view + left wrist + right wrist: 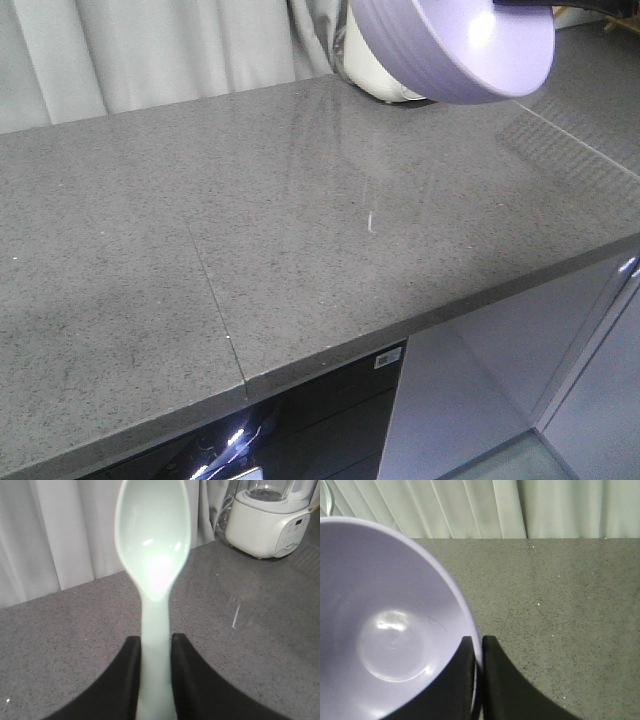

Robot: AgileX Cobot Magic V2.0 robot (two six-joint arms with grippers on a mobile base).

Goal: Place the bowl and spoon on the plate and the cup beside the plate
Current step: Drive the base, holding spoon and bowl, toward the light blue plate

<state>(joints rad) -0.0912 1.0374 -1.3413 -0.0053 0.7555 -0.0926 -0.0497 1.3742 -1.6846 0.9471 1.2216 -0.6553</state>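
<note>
On my feed the grey speckled countertop (250,260) filled most of the front view, with a thin seam running across it. Pale curtains (150,50) hung behind. A white kitchen appliance (267,520) with a clear jar stood at the back of the counter, close to the curtains. The bowl (450,45) hung tilted in the air over the far right of the counter, in front of that appliance. The right gripper (478,647) had it by the rim, one black finger (462,680) inside the wall and the other outside, clamped on it. The spoon (152,545) pointed out over the counter, hollow side facing the left wrist camera. The left gripper (156,647) pinched its handle between both fingers.
</note>
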